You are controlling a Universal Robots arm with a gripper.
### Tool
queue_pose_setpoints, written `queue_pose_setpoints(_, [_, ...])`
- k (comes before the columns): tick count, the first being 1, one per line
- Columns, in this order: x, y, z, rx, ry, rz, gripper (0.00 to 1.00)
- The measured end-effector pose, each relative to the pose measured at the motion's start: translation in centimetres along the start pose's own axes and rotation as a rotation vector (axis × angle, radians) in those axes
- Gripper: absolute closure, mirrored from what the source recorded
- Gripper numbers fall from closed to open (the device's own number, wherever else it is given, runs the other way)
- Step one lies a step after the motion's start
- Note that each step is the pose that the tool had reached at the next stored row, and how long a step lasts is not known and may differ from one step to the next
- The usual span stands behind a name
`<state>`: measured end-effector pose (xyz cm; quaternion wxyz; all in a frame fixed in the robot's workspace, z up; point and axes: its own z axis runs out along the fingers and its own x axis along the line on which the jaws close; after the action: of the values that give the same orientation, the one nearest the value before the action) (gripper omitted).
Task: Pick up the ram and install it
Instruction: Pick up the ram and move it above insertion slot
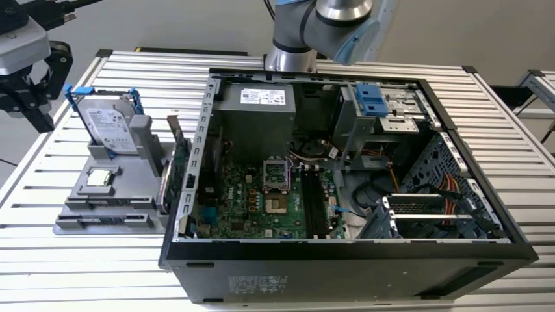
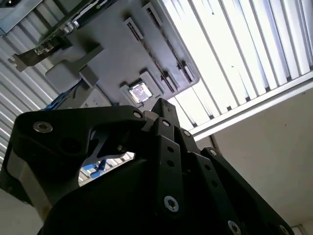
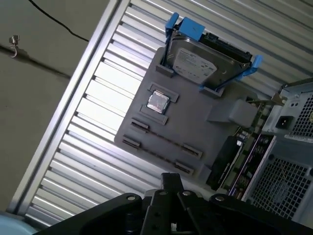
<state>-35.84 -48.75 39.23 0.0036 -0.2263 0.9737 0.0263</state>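
I am watching the gripper (image 1: 33, 104) hanging at the upper left of the exterior view, over the edge of the slatted aluminium table (image 1: 87, 273) and well apart from the open computer case (image 1: 347, 273). In the first wrist view its fingers (image 3: 171, 182) are sitting pressed together as one narrow black tip, apart from every part below them.

The gray holder tray (image 1: 69, 224) is lying just beside the case, on the exterior view's left. In the first wrist view a thin dark strip is running across this tray between two small holders, near the processor chip (image 1: 103, 176). I am taking this strip for the ram (image 3: 166, 139), though I cannot tell its chips from here.

A silver hard drive in a blue bracket (image 1: 111, 127) is standing tilted at the tray's far end. A green expansion card (image 1: 178, 175) is standing on edge between the tray and the case wall. Inside the case the motherboard (image 1: 251, 201) is lying flat, and its long black slots (image 1: 314, 201) are showing near the middle of the frame
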Motion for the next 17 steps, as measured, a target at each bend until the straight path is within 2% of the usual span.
queue_pose_setpoints(17, [0.00,0.00,0.01,-0.0041,0.0106,-0.216,1.00])
